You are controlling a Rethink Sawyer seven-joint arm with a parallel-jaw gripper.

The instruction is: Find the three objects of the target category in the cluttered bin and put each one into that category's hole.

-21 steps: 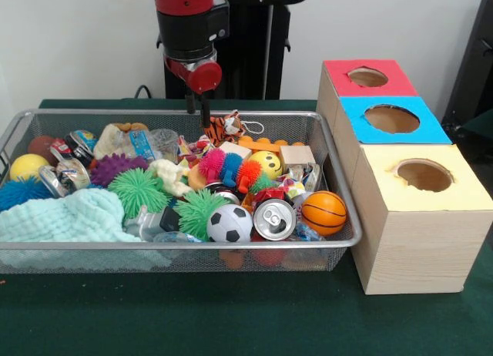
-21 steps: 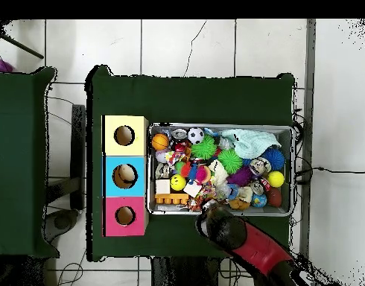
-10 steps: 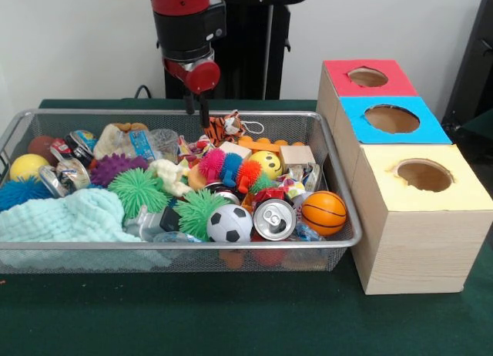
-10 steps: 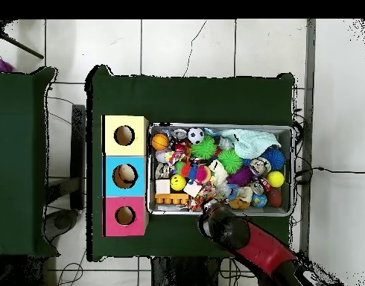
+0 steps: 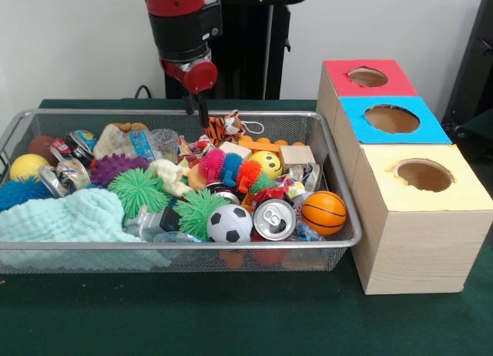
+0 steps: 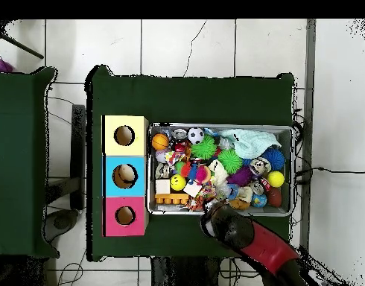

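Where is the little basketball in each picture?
Front view: the basketball sits at the near right corner of the wire bin, right of the soda can.
Overhead view: the basketball is at the bin's top left corner, next to the yellow box.
Shared landmark: the soccer ball lies close by in both views; the basketball is at the bin's end nearest the yellow box.

A wire bin [image 5: 339, 217] crammed with toys sits beside three boxes [image 5: 400, 171] with round top holes.
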